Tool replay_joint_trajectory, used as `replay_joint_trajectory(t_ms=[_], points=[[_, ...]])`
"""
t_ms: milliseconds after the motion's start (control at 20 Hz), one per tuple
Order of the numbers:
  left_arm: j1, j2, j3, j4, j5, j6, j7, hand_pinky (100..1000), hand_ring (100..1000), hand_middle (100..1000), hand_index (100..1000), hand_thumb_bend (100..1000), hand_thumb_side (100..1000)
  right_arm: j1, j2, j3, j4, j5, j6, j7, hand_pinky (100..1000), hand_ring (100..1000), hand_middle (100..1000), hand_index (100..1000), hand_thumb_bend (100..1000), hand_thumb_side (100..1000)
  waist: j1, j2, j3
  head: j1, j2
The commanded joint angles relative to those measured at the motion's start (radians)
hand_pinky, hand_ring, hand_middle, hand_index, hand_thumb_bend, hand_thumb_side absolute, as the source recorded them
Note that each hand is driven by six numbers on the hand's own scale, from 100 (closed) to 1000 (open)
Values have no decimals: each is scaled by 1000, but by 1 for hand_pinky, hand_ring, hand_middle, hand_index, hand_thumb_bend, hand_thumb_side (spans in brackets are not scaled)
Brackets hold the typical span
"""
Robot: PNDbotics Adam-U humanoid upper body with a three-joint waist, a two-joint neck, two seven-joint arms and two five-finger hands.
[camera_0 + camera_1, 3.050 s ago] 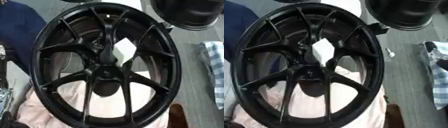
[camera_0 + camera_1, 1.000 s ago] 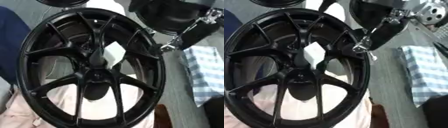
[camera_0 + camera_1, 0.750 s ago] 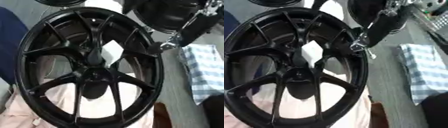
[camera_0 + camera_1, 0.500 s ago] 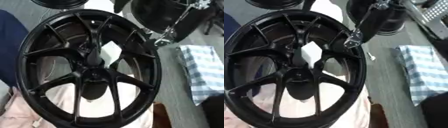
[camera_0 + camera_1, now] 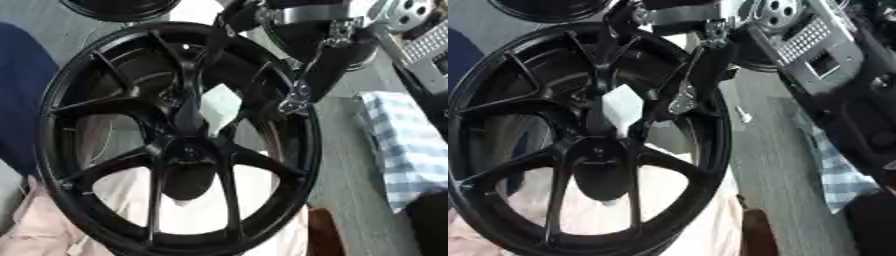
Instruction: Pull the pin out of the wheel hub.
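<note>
Wheel, black, matte, multi-spoke alloy, fills the left eye view, lying on pale pink cloth over the grey tabletop. The right hand reaches down from the top onto its upper right rim; I cannot tell its finger state.

In the right eye view, the hub sits lower left of that hand, apart; the white block-headed pin stands in the hub.

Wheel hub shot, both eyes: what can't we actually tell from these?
- Pin: depth in the hub not identifiable in either view; only its white block head stands out.
- Right hand: motion-blurred in both views; fingers not resolvable.
- Left hand: in no view.
- Wheel: lower rim cut by the bottom edge.
</note>
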Motion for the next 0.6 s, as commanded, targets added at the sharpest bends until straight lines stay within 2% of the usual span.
replay_joint_trajectory(t_ms=[50, 300, 600], points=[[-7, 25, 8, -11, 0, 0, 3, 595, 659, 595, 706, 100, 761, -2, 13, -14, -9, 56, -15, 17, 917, 872, 795, 825, 559, 100, 10, -26, 0, 4, -1], [-9, 24, 6, -10, 1, -1, 1, 595, 660, 595, 706, 100, 763, 9, 37, -15, 0, 101, -29, 18, 914, 871, 793, 825, 549, 100, 10, -24, 4, 8, -3], [-16, 19, 2, -11, 3, -1, -2, 596, 661, 596, 706, 100, 765, 15, 69, -30, 5, 127, -20, 18, 901, 856, 776, 832, 540, 100, 11, -20, 14, 5, -13]])
